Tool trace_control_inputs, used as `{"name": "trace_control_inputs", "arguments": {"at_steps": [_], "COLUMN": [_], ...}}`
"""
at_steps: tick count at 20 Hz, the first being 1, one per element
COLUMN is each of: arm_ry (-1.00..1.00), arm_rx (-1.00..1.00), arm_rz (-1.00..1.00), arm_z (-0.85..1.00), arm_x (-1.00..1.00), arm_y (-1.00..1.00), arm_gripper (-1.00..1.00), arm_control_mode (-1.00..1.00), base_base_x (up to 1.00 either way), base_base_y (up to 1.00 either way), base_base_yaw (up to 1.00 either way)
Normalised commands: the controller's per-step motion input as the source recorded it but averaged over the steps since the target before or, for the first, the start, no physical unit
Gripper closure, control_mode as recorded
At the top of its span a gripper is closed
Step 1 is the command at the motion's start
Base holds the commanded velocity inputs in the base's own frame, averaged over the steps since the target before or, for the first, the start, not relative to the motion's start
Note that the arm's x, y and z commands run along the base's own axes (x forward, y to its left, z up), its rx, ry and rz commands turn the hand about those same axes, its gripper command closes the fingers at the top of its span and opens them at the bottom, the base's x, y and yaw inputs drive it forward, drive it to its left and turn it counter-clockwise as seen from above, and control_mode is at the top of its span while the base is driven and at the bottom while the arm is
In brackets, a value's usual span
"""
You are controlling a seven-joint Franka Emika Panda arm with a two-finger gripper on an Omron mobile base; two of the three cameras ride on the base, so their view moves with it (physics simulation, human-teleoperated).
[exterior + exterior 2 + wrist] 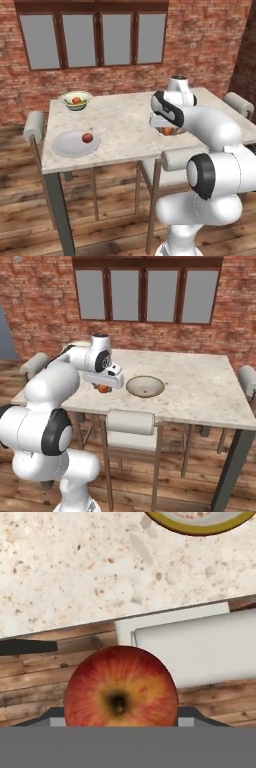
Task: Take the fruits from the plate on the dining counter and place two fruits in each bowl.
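Hand (103, 387) clenched on apple (121, 687), probably just off the surface (200, 381) edge; tan bowl (145, 386) lay at 1 o'clock in hand view.

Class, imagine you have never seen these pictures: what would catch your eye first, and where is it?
First, the big red-orange apple low in the hand view, carried in the gripper above the dining counter's near edge, beside the tan bowl. Next, one apple on the plate and the fruit-filled pale green bowl at the far corner.
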Motion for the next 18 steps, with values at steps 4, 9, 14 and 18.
{"name": "trace_control_inputs", "arguments": {"at_steps": [4, 9, 14, 18], "arm_ry": [0.00, 0.00, 0.00, 0.00], "arm_rx": [0.00, 0.00, 0.00, 0.00], "arm_rz": [0.00, 0.00, 0.00, 0.00], "arm_z": [0.00, 0.00, 0.00, 0.00], "arm_x": [0.00, 0.00, 0.00, 0.00], "arm_y": [0.00, 0.00, 0.00, 0.00], "arm_gripper": [1.00, 1.00, 1.00, 1.00], "arm_control_mode": [1.00, 1.00, 1.00, 1.00], "base_base_x": [0.24, 0.06, 0.26, 0.45], "base_base_y": [0.18, 0.42, 0.22, 0.01], "base_base_yaw": [0.00, 0.00, 0.00, 0.00]}}
